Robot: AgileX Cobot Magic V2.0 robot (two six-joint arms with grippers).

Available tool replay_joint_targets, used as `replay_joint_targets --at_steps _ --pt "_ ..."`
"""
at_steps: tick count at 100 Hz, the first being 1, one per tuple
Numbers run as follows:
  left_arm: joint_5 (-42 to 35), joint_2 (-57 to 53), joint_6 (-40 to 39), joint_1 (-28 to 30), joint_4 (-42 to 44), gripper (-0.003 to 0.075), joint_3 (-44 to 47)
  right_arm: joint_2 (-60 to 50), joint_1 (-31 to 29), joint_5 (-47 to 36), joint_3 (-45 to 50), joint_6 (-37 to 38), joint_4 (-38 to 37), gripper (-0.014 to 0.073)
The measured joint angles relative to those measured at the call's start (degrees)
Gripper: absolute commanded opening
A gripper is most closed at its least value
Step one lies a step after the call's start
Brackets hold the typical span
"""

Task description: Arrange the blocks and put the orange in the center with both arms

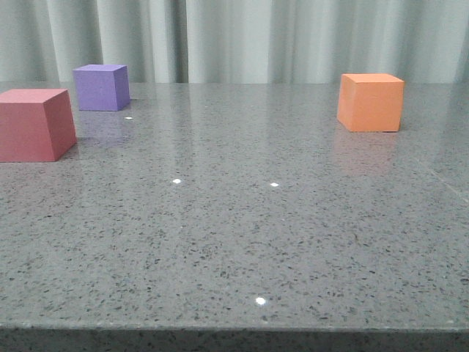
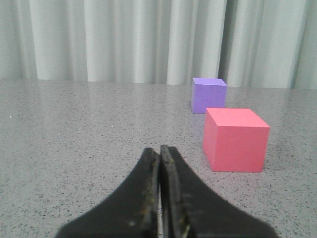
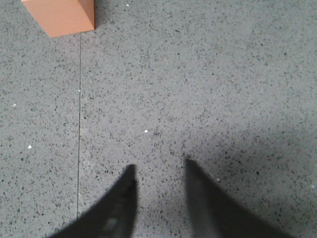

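In the front view the red cube (image 1: 33, 123) sits at the left edge, the purple cube (image 1: 101, 86) behind it, and the orange cube (image 1: 370, 101) at the far right. No gripper shows there. In the left wrist view my left gripper (image 2: 160, 149) is shut and empty, low over the table; the red cube (image 2: 234, 140) lies ahead and to its right, the purple cube (image 2: 208, 94) beyond it. In the right wrist view my right gripper (image 3: 159, 168) is open and empty above bare table, well short of the orange cube (image 3: 62, 16).
The grey speckled tabletop (image 1: 234, 235) has its front edge near the bottom of the front view. A thin seam line (image 3: 79, 114) runs across the table by the orange cube. Pale curtains (image 1: 234, 37) hang behind the table.
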Motion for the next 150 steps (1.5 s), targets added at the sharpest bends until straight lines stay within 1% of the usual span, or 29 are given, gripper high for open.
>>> replay_joint_targets --at_steps 5,9,16,34,47,62,74,96,120,134,150 --pt "0.00 0.00 0.00 0.00 0.00 -0.0020 0.00 0.00 0.00 0.15 0.00 0.00 0.00 0.0628" --pt "0.00 0.00 0.00 0.00 0.00 -0.0020 0.00 0.00 0.00 0.24 0.00 0.00 0.00 0.0670" --pt "0.00 0.00 0.00 0.00 0.00 -0.0020 0.00 0.00 0.00 0.11 0.00 0.00 0.07 0.0642" --pt "0.00 0.00 0.00 0.00 0.00 -0.0020 0.00 0.96 0.27 -1.20 -1.42 -0.43 1.88 0.0643" --pt "0.00 0.00 0.00 0.00 0.00 -0.0020 0.00 5.18 2.93 -2.34 -5.50 -0.86 2.37 0.0643" --pt "0.00 0.00 0.00 0.00 0.00 -0.0020 0.00 14.22 7.82 -4.46 -12.05 -0.89 2.73 0.0643" --pt "0.00 0.00 0.00 0.00 0.00 -0.0020 0.00 22.99 9.89 -5.20 -17.88 -0.99 2.86 0.0643" --pt "0.00 0.00 0.00 0.00 0.00 -0.0020 0.00 38.59 10.49 -5.20 -29.90 -0.99 2.66 0.0643" --pt "0.00 0.00 0.00 0.00 0.00 -0.0020 0.00 51.11 10.49 -3.30 -42.05 -0.99 1.39 0.0643" --pt "0.00 0.00 0.00 0.00 0.00 -0.0020 0.00 56.02 10.64 -2.38 -46.62 -0.99 0.97 0.0643" --pt "0.00 0.00 0.00 0.00 0.00 -0.0020 0.00 59.63 11.23 -2.27 -49.00 -1.01 0.65 0.0643"
